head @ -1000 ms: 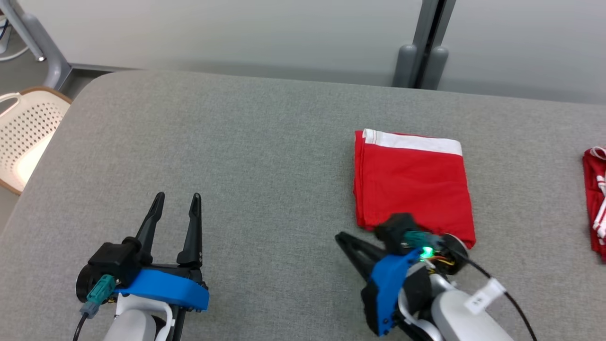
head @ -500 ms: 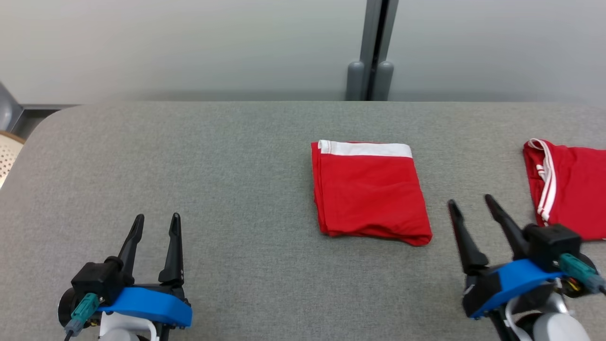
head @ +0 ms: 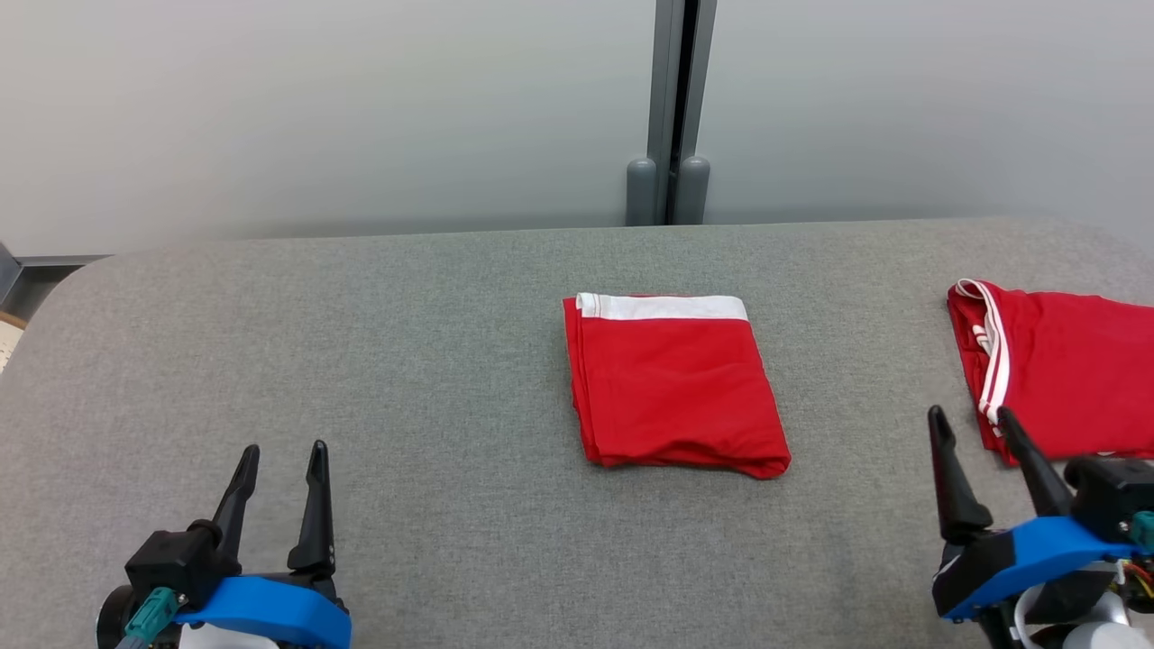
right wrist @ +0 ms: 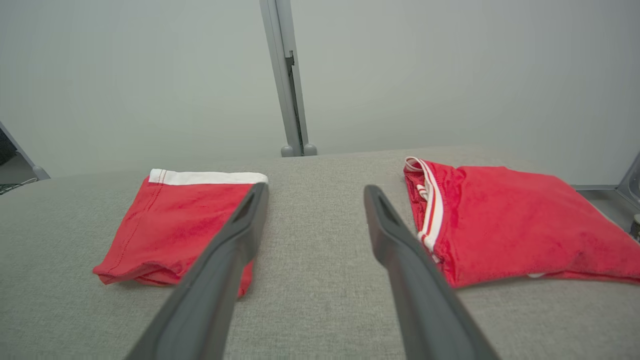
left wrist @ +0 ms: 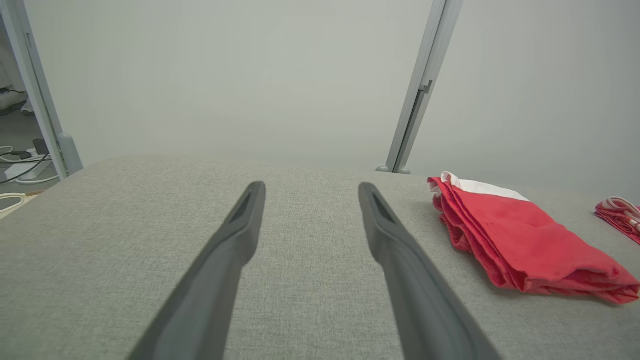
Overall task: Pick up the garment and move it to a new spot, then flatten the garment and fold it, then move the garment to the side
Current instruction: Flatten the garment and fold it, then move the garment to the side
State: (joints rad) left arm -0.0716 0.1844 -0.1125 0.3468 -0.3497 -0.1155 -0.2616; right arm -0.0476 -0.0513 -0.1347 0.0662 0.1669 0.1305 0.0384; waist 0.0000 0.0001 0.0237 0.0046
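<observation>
The folded garment (head: 672,388) lies centred on the table (head: 406,361), bare cloth leftward; left fingers (head: 315,496) and right fingers (head: 947,478) spread, empty.

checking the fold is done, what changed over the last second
The right claw, earlier shut at the near edge of the folded garment, has opened and drawn back to the lower right, near a second red garment. The head camera also swung. The left claw stayed open; the folded garment stayed flat on the table.
</observation>
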